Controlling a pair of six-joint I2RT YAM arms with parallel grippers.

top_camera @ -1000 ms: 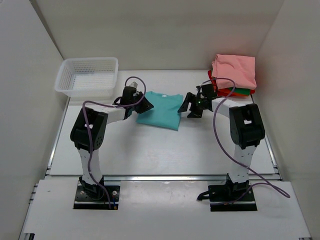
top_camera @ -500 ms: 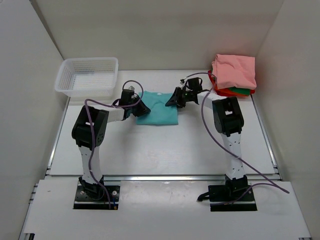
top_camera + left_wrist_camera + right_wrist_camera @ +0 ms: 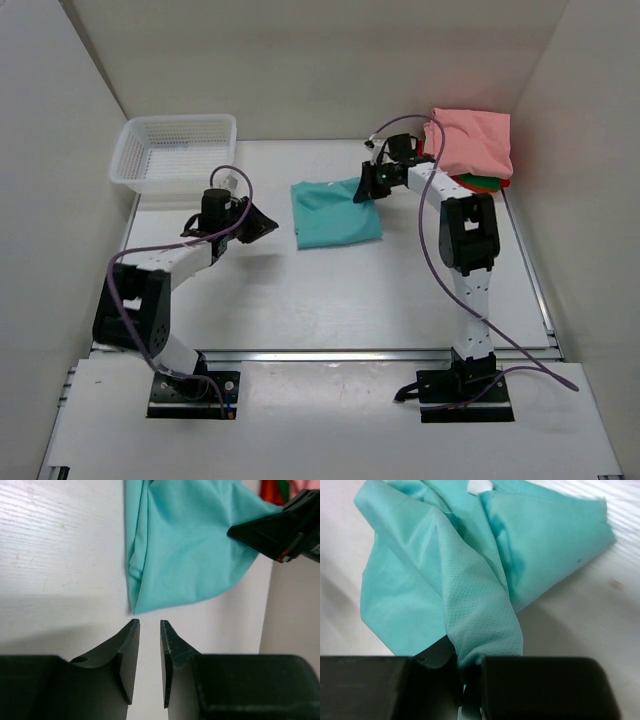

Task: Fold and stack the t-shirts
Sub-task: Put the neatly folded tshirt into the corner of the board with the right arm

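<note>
A folded teal t-shirt (image 3: 335, 212) lies mid-table, a little crumpled. My right gripper (image 3: 366, 188) is shut on its back right corner, and in the right wrist view the cloth (image 3: 445, 580) bunches up into the jaws of that gripper (image 3: 467, 662). A white neck label (image 3: 480, 486) shows at the shirt's far edge. My left gripper (image 3: 262, 222) is left of the shirt and apart from it. In the left wrist view its fingers (image 3: 149, 623) stand slightly open and empty, just short of the teal hem (image 3: 190, 545). At back right a salmon pink t-shirt (image 3: 470, 140) tops a stack, with green (image 3: 480, 183) and red-orange (image 3: 500, 182) beneath.
A white mesh basket (image 3: 175, 150) stands at the back left. Walls close in the table on the left, back and right. The right arm (image 3: 465, 235) reaches back beside the stack.
My right gripper has shut on the teal shirt's corner and drawn it toward the back right. My left arm has pulled back to the left, off the shirt.
</note>
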